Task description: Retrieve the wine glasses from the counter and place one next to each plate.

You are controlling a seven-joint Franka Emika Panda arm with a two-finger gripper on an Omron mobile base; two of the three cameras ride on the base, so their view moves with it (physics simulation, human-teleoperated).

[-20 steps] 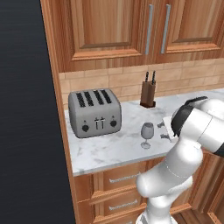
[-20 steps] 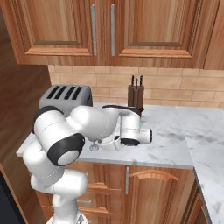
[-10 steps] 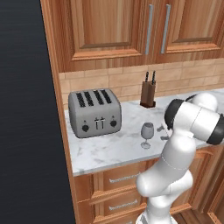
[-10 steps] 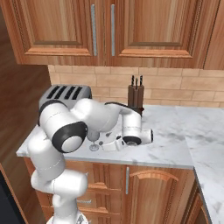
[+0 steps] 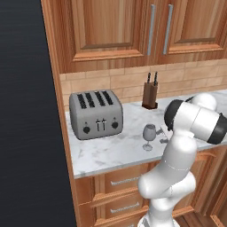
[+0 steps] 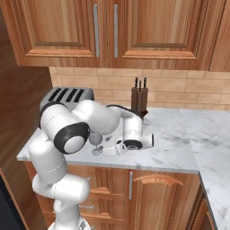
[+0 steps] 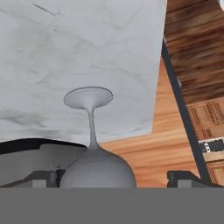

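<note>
A grey translucent wine glass point(image 5: 149, 135) stands upright on the white marble counter point(image 5: 111, 153), near its front edge. My gripper point(image 5: 161, 135) lies level beside it, on the glass's right in the left base view. The arm partly covers the wine glass point(image 6: 95, 142) in the right base view, where the gripper point(image 6: 104, 148) reaches in from the right. In the hand view the wine glass point(image 7: 94, 164) is close, its bowl between my two fingertips point(image 7: 43, 177), its round foot on the counter point(image 7: 87, 48). The gripper point(image 7: 113, 178) is open and nothing is held. The plates are out of view.
A silver four-slot toaster point(image 5: 95, 114) stands left of the glass, and a knife block point(image 5: 150, 94) sits at the tile backsplash behind it. Wooden cupboards hang above; drawers point(image 5: 119, 181) run below. The counter ends just left of the toaster point(image 6: 67, 95).
The arm's elbow has swung round and the hand has edged a little closer to the glass. The jaws have stayed open and the glass has not moved.
</note>
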